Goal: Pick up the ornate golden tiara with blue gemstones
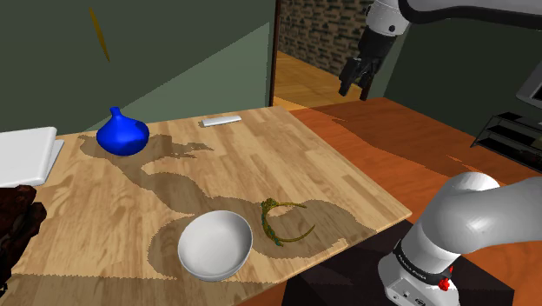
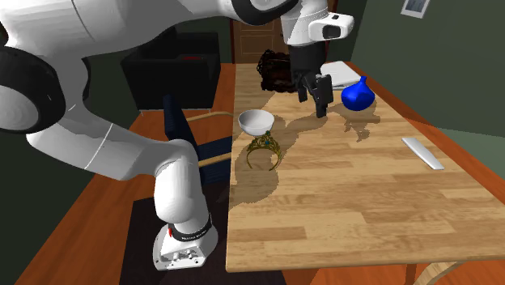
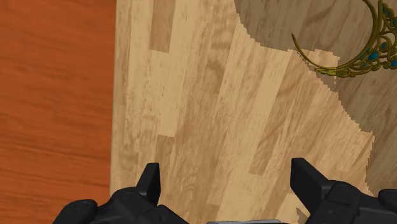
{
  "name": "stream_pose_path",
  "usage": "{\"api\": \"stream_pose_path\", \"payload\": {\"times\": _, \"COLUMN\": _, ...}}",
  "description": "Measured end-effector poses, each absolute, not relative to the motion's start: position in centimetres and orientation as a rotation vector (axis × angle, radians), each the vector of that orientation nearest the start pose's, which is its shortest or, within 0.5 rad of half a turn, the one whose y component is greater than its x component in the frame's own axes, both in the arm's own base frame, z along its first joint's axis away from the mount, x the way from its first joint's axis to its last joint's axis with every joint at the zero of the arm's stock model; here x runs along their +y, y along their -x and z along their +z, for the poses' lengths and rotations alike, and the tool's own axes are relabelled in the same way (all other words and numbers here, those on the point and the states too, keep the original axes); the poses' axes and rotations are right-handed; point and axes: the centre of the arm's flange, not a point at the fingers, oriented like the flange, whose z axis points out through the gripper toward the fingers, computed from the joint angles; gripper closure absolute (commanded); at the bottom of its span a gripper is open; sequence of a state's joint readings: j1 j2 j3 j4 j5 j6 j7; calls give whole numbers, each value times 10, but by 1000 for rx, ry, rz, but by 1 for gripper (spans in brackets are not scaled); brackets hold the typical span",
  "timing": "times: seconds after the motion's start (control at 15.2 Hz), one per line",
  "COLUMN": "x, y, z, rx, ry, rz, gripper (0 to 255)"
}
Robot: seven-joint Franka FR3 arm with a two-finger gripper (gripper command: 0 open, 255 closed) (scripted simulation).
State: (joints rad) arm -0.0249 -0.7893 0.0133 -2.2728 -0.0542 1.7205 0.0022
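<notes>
Hand [image 3: 225, 170] open, empty, well above desk [image 3: 210, 95]; thin tiara [image 3: 369, 58] near bowl [image 1: 215, 245], so grasp may clip bowl or slip.

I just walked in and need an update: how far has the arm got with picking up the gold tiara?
Nothing looks done yet: the tiara lies untouched on the wooden table, beside the white bowl. In hand: the gripper hangs above the table, fingers apart and empty, with the tiara off to one side of it in the wrist view. Left: move over the tiara, descend, close on it and lift.
</notes>
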Motion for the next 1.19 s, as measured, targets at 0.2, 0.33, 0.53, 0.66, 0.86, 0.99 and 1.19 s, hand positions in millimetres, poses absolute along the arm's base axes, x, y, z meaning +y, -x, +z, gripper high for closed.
{"api": "stream_pose_path", "payload": {"times": 0.2, "x": 5, "y": -319, "z": 635, "rx": 30, "ry": 3185, "rz": -373, "gripper": 0}}
{"api": "stream_pose_path", "payload": {"times": 0.33, "x": 27, "y": -316, "z": 621, "rx": 38, "ry": 3188, "rz": -364, "gripper": 0}}
{"api": "stream_pose_path", "payload": {"times": 0.53, "x": 54, "y": -314, "z": 595, "rx": 54, "ry": 3191, "rz": -349, "gripper": 0}}
{"api": "stream_pose_path", "payload": {"times": 0.66, "x": 72, "y": -314, "z": 578, "rx": 65, "ry": 3193, "rz": -340, "gripper": 0}}
{"api": "stream_pose_path", "payload": {"times": 0.86, "x": 103, "y": -314, "z": 551, "rx": 82, "ry": 3196, "rz": -325, "gripper": 0}}
{"api": "stream_pose_path", "payload": {"times": 0.99, "x": 121, "y": -310, "z": 535, "rx": 93, "ry": 3198, "rz": -316, "gripper": 0}}
{"api": "stream_pose_path", "payload": {"times": 1.19, "x": 151, "y": -310, "z": 505, "rx": 110, "ry": 3200, "rz": -300, "gripper": 0}}
